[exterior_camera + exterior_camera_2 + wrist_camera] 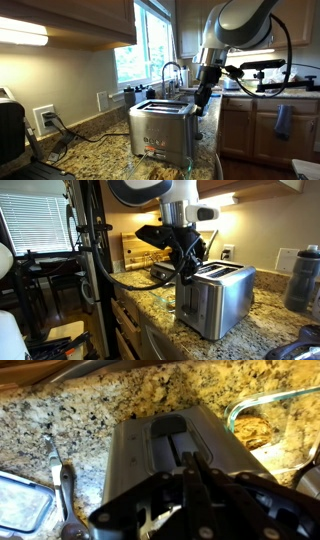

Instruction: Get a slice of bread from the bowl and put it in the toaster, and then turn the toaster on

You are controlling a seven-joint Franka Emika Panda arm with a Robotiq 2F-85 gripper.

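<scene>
The brushed steel toaster (160,130) stands on the granite counter and shows in both exterior views (218,300). In the wrist view its lever end lies before me. My gripper (190,462) has its fingers pressed together with nothing visible between them. The tips are at the toaster's lever end. In the exterior views the gripper (204,100) (188,276) hangs at one end of the toaster's top. The clear glass bowl (262,422) with pale tan contents is beside the toaster, and its rim shows at the bottom of an exterior view (160,172).
A black appliance (10,130) stands at the counter's end, with a wall outlet and cords (45,118) behind it. A sink faucet (172,72) is beyond the toaster. A grey bottle (305,275) stands near the toaster. A metal utensil (60,475) and a clear container (20,500) lie on the counter.
</scene>
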